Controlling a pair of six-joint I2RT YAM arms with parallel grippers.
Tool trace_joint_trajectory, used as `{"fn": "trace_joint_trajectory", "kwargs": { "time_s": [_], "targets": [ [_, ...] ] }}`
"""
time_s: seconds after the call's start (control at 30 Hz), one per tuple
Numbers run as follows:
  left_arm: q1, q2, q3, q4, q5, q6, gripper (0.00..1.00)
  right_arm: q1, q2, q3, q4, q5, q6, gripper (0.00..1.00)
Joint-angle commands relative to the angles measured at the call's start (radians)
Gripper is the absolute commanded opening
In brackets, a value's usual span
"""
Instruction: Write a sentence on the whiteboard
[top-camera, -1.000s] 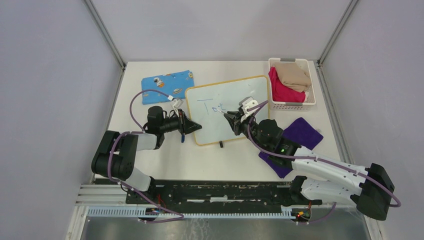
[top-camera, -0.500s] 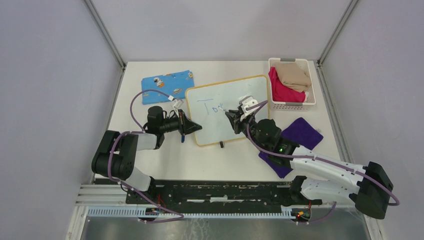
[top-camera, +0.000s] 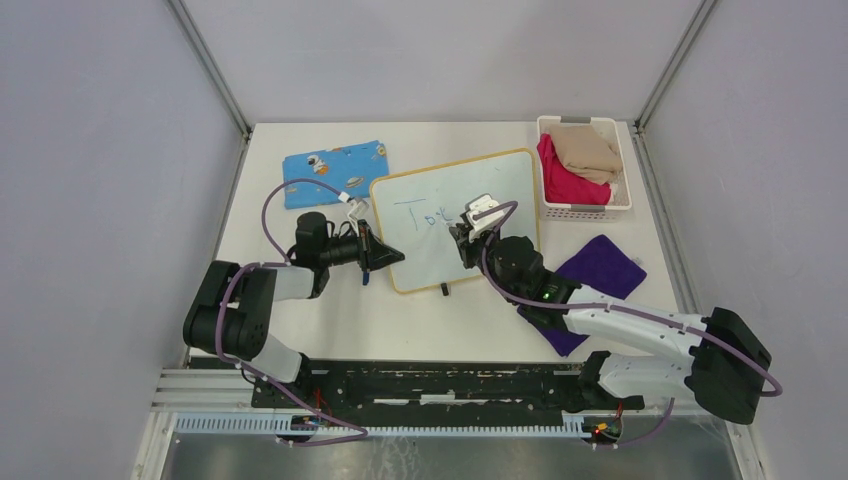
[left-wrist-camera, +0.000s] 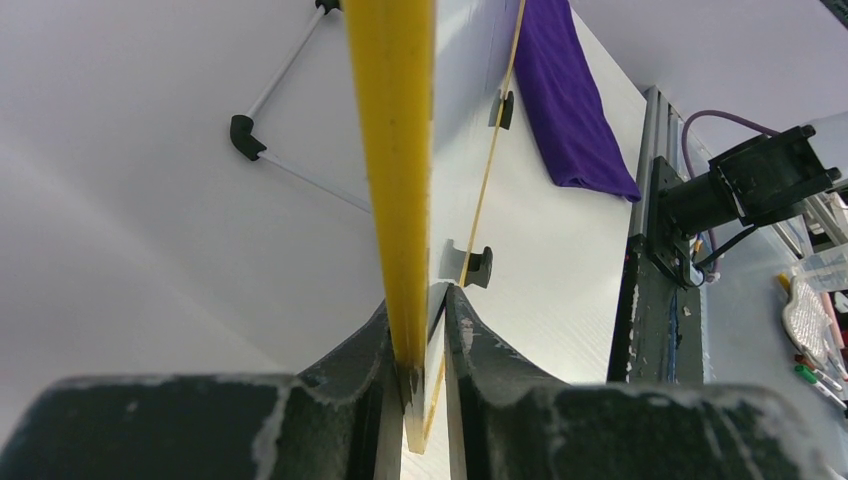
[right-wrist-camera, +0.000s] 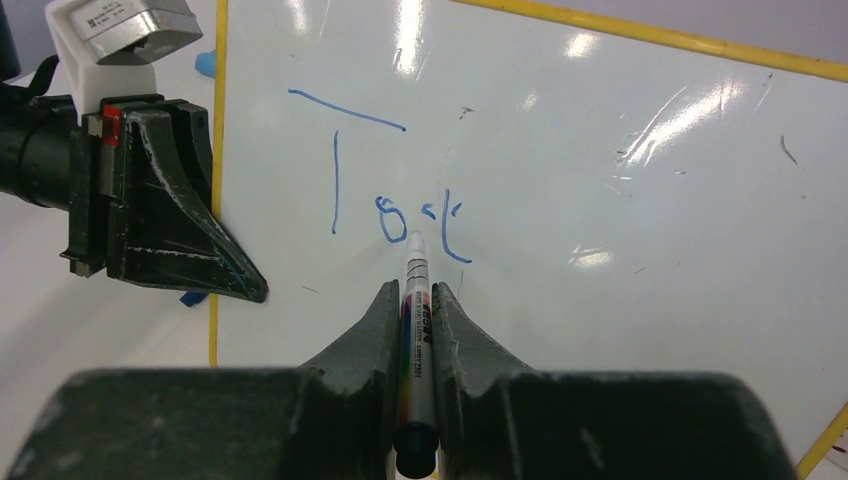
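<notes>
Blue marker strokes are all that the sentence (right-wrist-camera: 385, 215) amounts to so far: a tall "T", a small round "o" and two or three short marks of a letter only begun. They sit in the upper left part of the flat white rectangular whiteboard with its thin yellow rim (top-camera: 450, 178), which stands on the white desk (top-camera: 330, 320). The rest of the board's face is bare. I judge the task to be at its start, with the first word unfinished and every later word, probably with a second line beneath, yet to be written. The right pincer (right-wrist-camera: 412, 292) is clamped on a slim white marker pen with a coloured label (right-wrist-camera: 416, 320). Its pale tip points at the board just below the gap between the "o" and the half-made letter; whether the tip touches the surface I cannot tell. The left pincer (left-wrist-camera: 418, 300) is closed on the whiteboard's left edge, its two dark fingers pinching the yellow rim between them, which looks meant to steady the board against the pen's push. Off the board's right side a purple cloth (top-camera: 605, 265) lies on the desk, and beyond the board's upper left corner lies a blue patterned cloth (top-camera: 335, 165); neither seems to play a part in the writing.
</notes>
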Motion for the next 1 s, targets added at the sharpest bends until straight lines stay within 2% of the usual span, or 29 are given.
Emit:
{"fn": "trace_joint_trajectory", "kwargs": {
  "time_s": [0.0,0.97],
  "targets": [
    [0.004,-0.005,0.017,-0.041,-0.023,0.067,0.2,0.0,0.02,0.061,0.043,0.044,-0.002,0.0],
    [-0.002,-0.012,0.035,-0.101,-0.037,0.097,0.18,-0.018,0.071,0.071,0.115,0.048,0.023,0.0]
  ]
}}
